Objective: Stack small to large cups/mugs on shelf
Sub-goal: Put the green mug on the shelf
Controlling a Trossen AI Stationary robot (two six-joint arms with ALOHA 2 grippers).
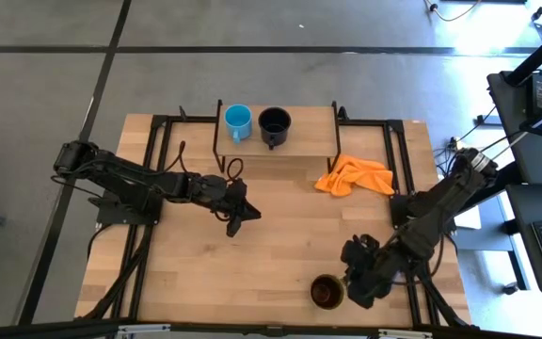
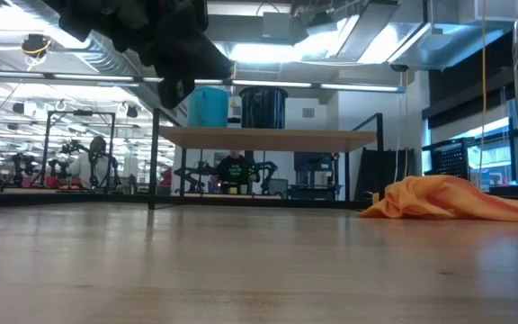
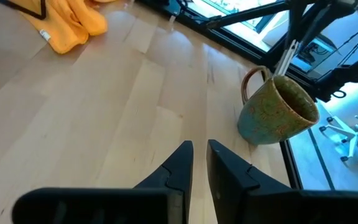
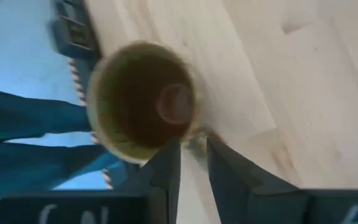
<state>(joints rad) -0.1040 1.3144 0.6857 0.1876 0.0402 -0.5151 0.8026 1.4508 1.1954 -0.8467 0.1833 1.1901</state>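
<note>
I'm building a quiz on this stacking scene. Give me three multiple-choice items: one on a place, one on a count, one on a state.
1. Where is the brown mug?
A. on the shelf
B. above the tabletop near the front edge
C. on the orange cloth

2. How many mugs stand on the shelf?
A. one
B. two
C. three

3. How is the brown mug?
A. upright
B. on its side
C. upside down

B: it is held above the table by the right gripper.
B: the blue mug and black mug.
A: its dark inside faces up.
</note>
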